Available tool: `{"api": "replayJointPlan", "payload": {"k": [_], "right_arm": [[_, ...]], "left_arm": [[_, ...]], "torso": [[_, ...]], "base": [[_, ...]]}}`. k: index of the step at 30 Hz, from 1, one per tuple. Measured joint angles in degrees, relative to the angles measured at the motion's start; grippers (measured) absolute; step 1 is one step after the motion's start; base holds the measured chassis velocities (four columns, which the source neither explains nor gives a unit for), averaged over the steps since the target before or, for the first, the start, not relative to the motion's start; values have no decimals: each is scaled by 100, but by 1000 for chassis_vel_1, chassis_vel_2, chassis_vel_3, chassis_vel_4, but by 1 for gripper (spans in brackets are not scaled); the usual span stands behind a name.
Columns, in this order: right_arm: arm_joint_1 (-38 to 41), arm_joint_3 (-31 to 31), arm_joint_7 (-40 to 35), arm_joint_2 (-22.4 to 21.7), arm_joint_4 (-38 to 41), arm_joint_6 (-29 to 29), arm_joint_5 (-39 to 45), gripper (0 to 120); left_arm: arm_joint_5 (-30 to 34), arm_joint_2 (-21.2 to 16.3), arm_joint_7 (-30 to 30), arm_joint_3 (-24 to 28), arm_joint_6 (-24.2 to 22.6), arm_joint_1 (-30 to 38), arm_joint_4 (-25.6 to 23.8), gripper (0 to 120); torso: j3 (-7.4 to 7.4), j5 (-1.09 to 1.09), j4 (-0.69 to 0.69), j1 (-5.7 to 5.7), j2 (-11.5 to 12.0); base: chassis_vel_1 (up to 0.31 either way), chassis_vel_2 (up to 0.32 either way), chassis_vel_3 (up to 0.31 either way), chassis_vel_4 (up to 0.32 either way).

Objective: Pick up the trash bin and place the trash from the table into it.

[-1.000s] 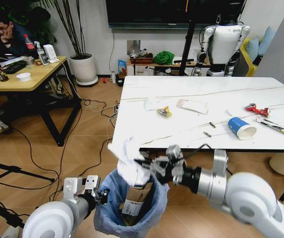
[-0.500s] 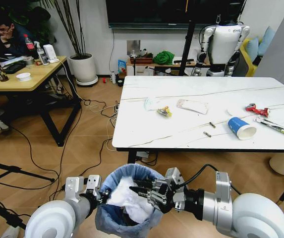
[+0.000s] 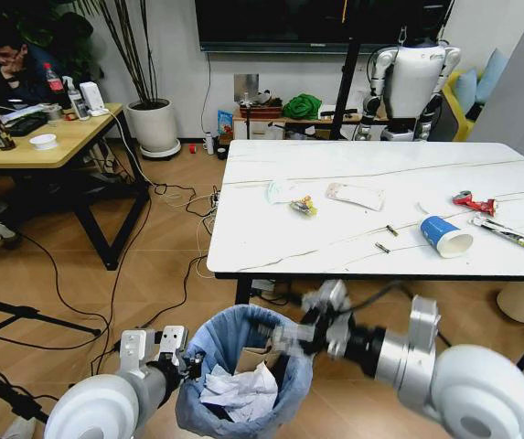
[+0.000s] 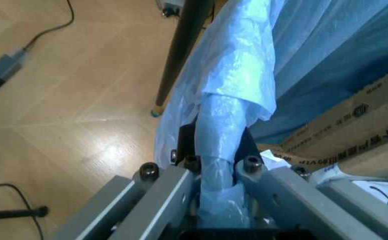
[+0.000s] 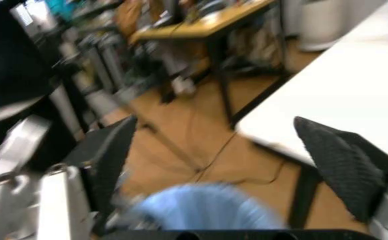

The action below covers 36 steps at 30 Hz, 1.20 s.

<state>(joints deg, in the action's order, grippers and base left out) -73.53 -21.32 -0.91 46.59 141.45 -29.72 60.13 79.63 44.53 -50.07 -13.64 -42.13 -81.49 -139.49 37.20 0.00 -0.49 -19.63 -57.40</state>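
Your left gripper [image 3: 187, 364] is clamped on the rim of the trash bin [image 3: 234, 331], holding it upright off the floor, mouth facing up, just in front of the table [image 3: 271, 242]. In the left wrist view the fingers [image 4: 174, 187] pinch a bunched fold of the blue liner (no gap left between them). Inside the bin lie a crumpled white tissue [image 3: 237, 393] and brown cardboard [image 3: 254, 358]. Your right gripper [image 3: 289, 337] hangs over the bin's mouth, blurred in the head view; in its wrist view the black pads [image 5: 331, 160] stand wide apart with nothing between. On the table, the paper cup [image 3: 445, 235] lies on its side, mouth toward you; the long packet [image 3: 512, 234] is cut off at the frame's edge.
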Motion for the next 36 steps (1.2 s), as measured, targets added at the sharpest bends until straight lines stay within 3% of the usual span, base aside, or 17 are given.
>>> {"api": "replayJointPlan", "payload": {"k": [6,17,25,27,36], "right_arm": [[788,-51,-1017,123,-686,126,230,100],[1732,131,-1691,200,-2097,28,19,100],[2838,842,-2147,204,-3023,-216,141,100],[3447,1236,-2204,285,-3370,-310,223,100],[4344,2203,-2216,620,-4150,-432,373,100]], "left_arm": [[-145,2,50,-6,0,-112,-50,0],[-283,-56,155,133,0,-22,-39,0],[-551,-73,300,418,0,24,1,0],[-718,-95,396,437,0,-16,-2,0],[-791,-131,500,425,0,-6,-19,0]], "torso": [[1,0,1,0,0],[1,1,1,0,0],[1,0,0,-1,1],[0,-1,1,-1,1],[1,-1,0,-1,1]], "base": [[0,0,0,0],[0,0,0,0],[0,0,0,0],[0,0,0,0],[0,0,0,0]]}}
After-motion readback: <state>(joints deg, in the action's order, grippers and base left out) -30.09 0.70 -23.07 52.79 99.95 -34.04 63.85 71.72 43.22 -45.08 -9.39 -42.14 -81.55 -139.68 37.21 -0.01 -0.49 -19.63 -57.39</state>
